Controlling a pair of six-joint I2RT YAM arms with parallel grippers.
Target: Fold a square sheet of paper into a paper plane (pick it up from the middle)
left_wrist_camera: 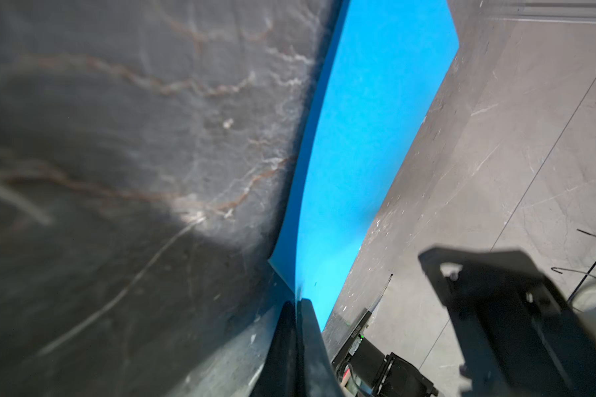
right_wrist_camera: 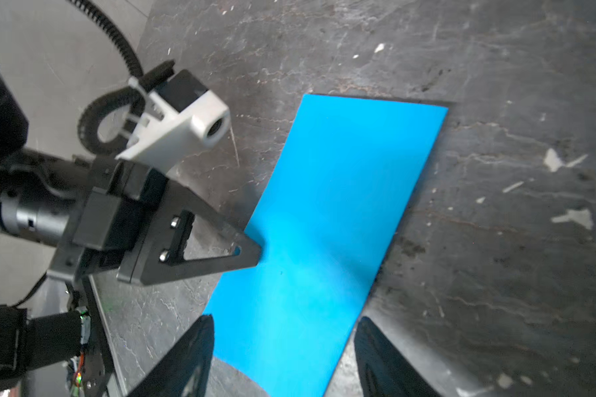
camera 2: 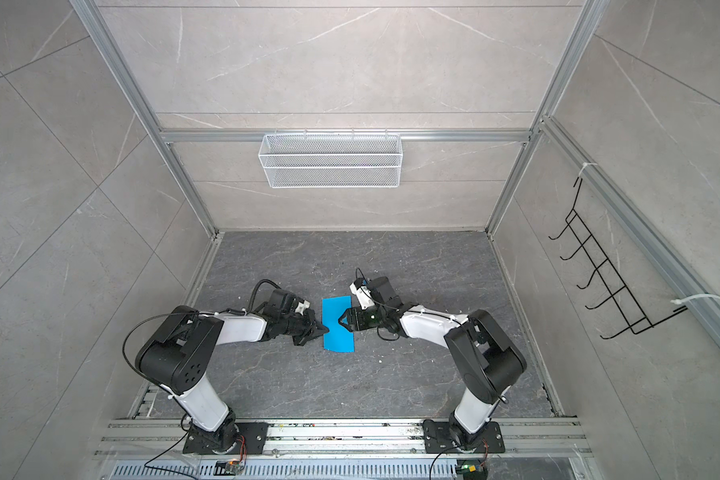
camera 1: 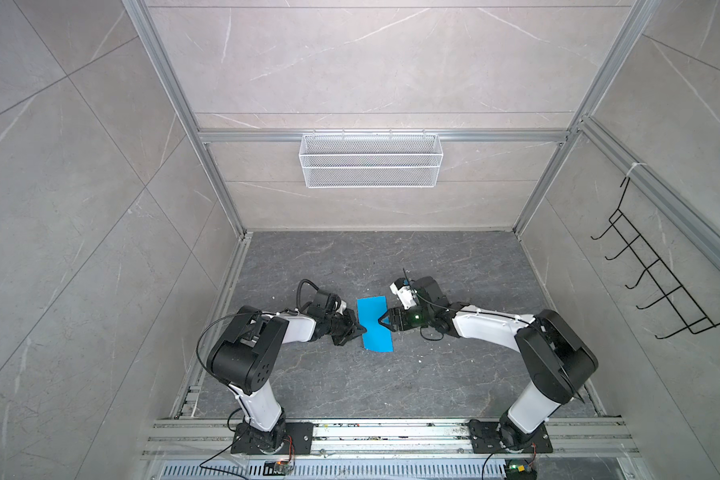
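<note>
Bright blue, thin and unmarked, the sheet of paper [camera 1: 373,337] lies near the middle of the dark grey, veined stone-look bench [camera 1: 350,386]. In both top views it shows as an oblong, its long sides running away from the arm bases. The right wrist view shows the same plain blue sheet of paper [right_wrist_camera: 344,192] with most of its surface flat on the bench.

The black left end effector [camera 1: 362,329] reaches in low from the left and meets the sheet about halfway along its left long edge. Its jaws are pressed together on that edge. In the left wrist view the two dark fingers [left_wrist_camera: 310,343] close with the paper's edge [left_wrist_camera: 375,137] pinched between them, and the edge curls up a little off the bench there. From the right wrist view, the tip of the left end effector [right_wrist_camera: 255,252] sits right on the sheet's border.

The black right end effector [camera 1: 385,323] comes in from the right and hangs over the opposite long edge, facing the left one across the sheet, near it but apart. Its jaws stand wide, holding nothing. In the right wrist view its dark fingers [right_wrist_camera: 193,357] sit on either side of the blue strip, and I cannot tell whether the tips touch the paper.

A white wire mesh basket [camera 1: 371,160] hangs on the back wall, well away from the sheet.
</note>
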